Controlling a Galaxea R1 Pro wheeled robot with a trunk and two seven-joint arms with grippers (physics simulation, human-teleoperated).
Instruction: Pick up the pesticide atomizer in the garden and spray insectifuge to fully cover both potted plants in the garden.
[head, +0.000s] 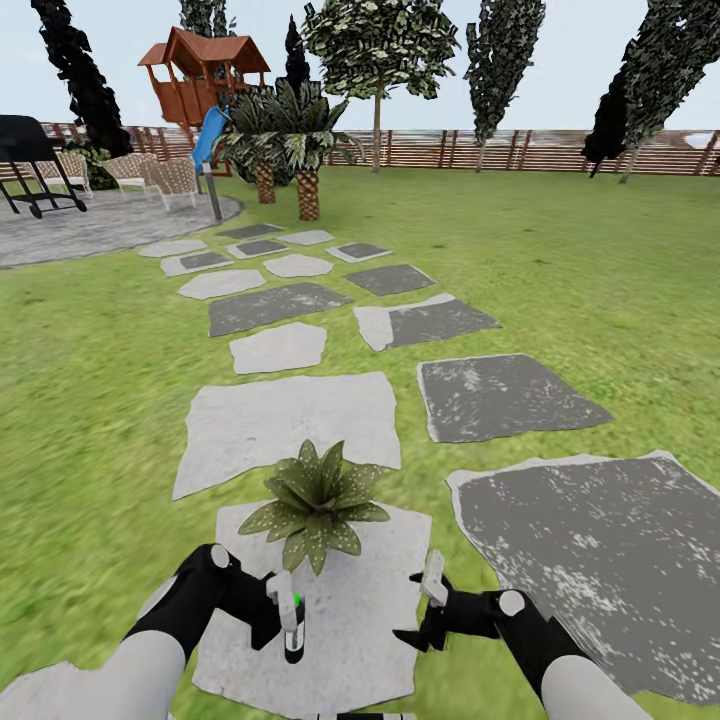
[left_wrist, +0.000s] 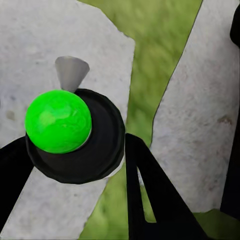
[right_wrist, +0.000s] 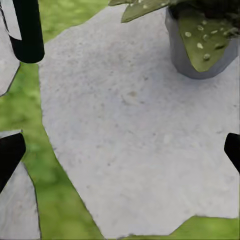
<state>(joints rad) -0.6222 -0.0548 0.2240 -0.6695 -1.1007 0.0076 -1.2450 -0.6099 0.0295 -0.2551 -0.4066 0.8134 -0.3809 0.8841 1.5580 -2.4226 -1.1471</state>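
Green lawn fills most of the head view, crossed by pale and dark grey stepping stones (head: 290, 425) that run from the bottom of the frame up toward a round paved patch (head: 90, 235) at upper left, with a brown slatted fence (head: 520, 148) across the top. One potted plant (head: 315, 503), a rosette of speckled leaves, stands on the pale stone at lower centre. Just below and slightly left of it the left gripper (head: 290, 612) holds the pesticide atomizer (head: 293, 628), a small dark bottle with a green spot at its top; the fingers are clamped on it, and the bottle hangs upright just short of the plant's nearest leaves. At lower right of centre the right gripper (head: 432, 590) hovers over the same stone, near the plant but apart from it; whether its fingers stand apart cannot be told here. In the left wrist view the atomizer (left_wrist: 75, 135) sits left of centre, seen from above: a black round body with a bright green ball on it and a grey cone-shaped nozzle at its upper edge, with dark finger shapes pressed against both sides of the body, over grey stone and a strip of grass. In the right wrist view the plant's grey pot (right_wrist: 197, 47) stands at upper right on pale stone, the atomizer's dark body (right_wrist: 27, 30) shows at upper left, and the right gripper's black fingertips (right_wrist: 10, 155) sit at the far left and right edges, wide apart and holding nothing.
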